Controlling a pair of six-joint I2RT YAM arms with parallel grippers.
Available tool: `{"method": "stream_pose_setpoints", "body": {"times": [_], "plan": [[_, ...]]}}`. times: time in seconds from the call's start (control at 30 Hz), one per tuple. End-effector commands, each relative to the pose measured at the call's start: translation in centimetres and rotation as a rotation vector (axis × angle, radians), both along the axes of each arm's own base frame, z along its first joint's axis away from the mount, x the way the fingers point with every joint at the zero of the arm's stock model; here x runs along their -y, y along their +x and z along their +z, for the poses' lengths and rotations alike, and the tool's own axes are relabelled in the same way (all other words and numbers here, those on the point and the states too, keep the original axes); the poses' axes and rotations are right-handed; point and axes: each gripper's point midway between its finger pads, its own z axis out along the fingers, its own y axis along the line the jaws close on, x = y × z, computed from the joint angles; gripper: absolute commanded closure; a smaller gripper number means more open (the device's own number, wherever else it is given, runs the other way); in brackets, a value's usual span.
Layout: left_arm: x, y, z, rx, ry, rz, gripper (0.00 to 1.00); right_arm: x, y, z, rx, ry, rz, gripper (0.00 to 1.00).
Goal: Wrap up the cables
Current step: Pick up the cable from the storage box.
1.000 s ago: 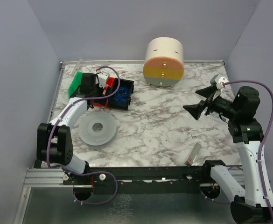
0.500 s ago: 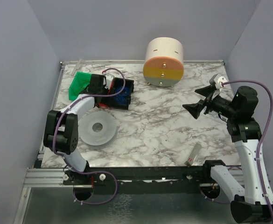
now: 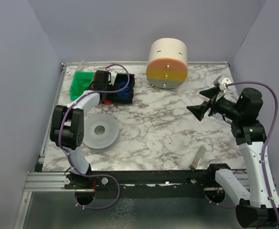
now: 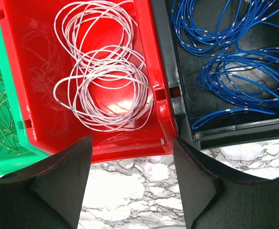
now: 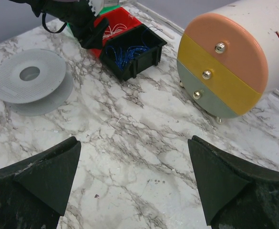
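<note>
The cables, as white and blue coils, are in view. My left gripper (image 3: pixel 106 87) hangs over the row of small bins at the back left. In the left wrist view it (image 4: pixel 129 183) is open, with bare marble between its fingers (image 4: pixel 63 183), just short of the red bin's (image 4: pixel 149 71) near wall. That bin holds white wire coils (image 4: pixel 103 90). My right gripper (image 3: pixel 203 102) is raised at the right side, wide open and empty (image 5: pixel 134 176) above the marble.
A black bin (image 4: pixel 165 47) with blue coils (image 4: pixel 239 71) sits right of the red one, a green bin (image 4: pixel 5 143) left of it. A grey translucent spool (image 3: pixel 99 132) lies front left. A round drawer unit (image 3: pixel 167 62) stands at the back. A small grey stick (image 3: pixel 198 157) lies front right.
My left gripper swung right and farther back, from the green bin to the red and black bins, and its jaws narrowed a little. The right arm stayed still.
</note>
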Motion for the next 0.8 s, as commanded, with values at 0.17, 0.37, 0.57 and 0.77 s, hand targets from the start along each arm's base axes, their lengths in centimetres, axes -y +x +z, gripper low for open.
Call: {"method": "stream_pose_setpoints", "body": {"times": [0.17, 0.37, 0.57, 0.77], "plan": [[2.3, 0.1, 7.4, 0.091, -0.063, -0.152, 0.22, 0.5, 0.9, -0.8, 0.004, -0.016, -0.024, 0.0], [4.2, 2.9, 12.1, 0.187, -0.069, -0.199, 0.12, 0.5, 1.2, -1.3, -0.01, -0.022, -0.025, 0.0], [5.6, 8.7, 11.2, 0.185, -0.07, -0.156, 0.14, 0.7, 1.7, -1.9, -0.018, -0.025, -0.038, 0.0], [7.0, 12.6, 8.5, 0.164, -0.044, -0.194, 0.16, 0.7, 2.0, -2.5, -0.034, -0.023, -0.038, 0.0]]}}
